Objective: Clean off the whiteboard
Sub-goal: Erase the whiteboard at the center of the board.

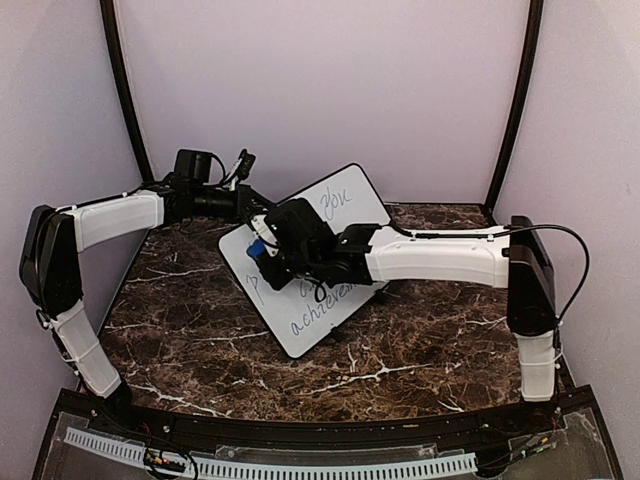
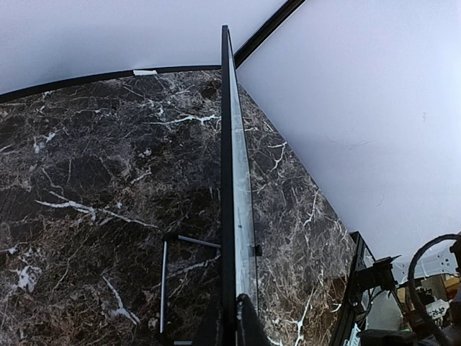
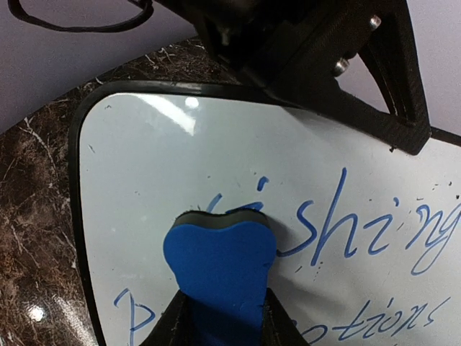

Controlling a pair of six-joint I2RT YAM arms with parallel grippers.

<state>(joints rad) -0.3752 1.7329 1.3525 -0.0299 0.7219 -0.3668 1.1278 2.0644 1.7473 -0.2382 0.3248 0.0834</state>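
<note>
The whiteboard [image 1: 300, 325] stands tilted on the marble table, with blue handwriting across its face. My left gripper [image 1: 252, 205] is shut on the board's far left edge. In the left wrist view the whiteboard [image 2: 237, 180] runs edge-on away from that gripper [image 2: 235, 318]. My right gripper [image 1: 262, 250] is shut on a blue eraser [image 3: 220, 263], whose dark felt side presses on the whiteboard [image 3: 144, 180] in its upper left part. The eraser sits just left of the letters "shing" [image 3: 360, 227]. A patch of board to the eraser's left and above it is bare.
A thin metal stand [image 2: 164, 277] props the board from behind on the dark marble table [image 1: 200, 330]. Pale curtain walls with black poles [image 1: 125, 90] close in the back and sides. My left gripper's black body [image 3: 317, 65] hangs over the board's top edge.
</note>
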